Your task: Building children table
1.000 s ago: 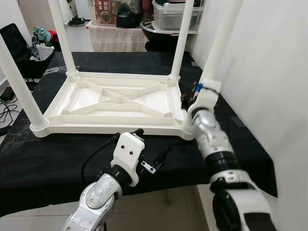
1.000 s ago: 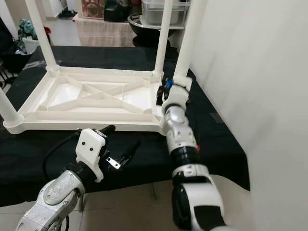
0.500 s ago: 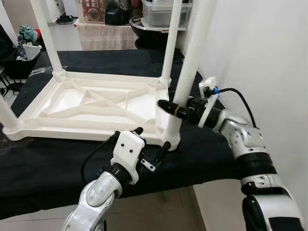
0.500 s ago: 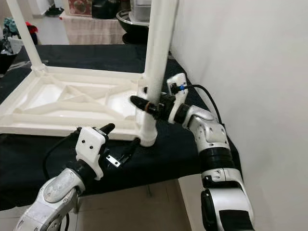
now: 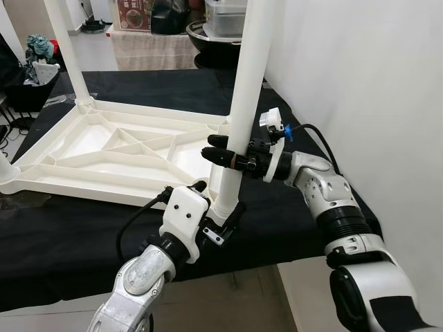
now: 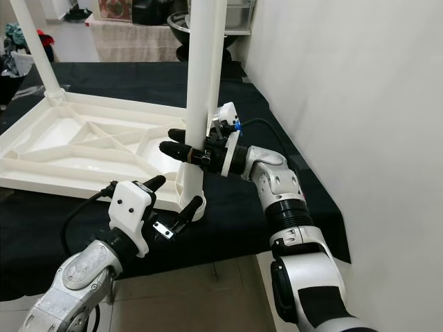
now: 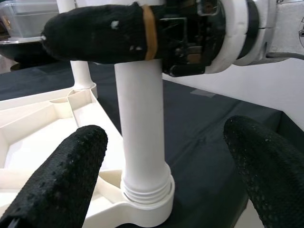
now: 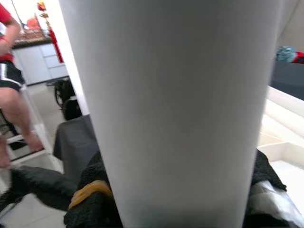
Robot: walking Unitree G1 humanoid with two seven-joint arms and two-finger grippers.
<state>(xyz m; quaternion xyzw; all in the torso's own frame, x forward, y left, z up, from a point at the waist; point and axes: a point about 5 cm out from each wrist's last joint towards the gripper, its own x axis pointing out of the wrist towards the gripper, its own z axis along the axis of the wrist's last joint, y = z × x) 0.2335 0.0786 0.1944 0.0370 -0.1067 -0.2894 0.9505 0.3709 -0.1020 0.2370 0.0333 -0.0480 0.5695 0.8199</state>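
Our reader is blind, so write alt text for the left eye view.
The right gripper is closed around a white table leg standing in the corner socket of an upside-down white plastic tabletop on a black cloth. The left gripper hovers open near the leg's base.

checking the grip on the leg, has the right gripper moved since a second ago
Yes. The right gripper was already at the near white leg, about as high; it has now swung round to the leg's right side, clamped across it, above the socket.

I see a white wall (image 5: 360,76) on my right, a black-draped surface (image 5: 62,235) below, pale floor tiles (image 5: 235,304) beneath, and a clear bin (image 5: 225,12) beyond.
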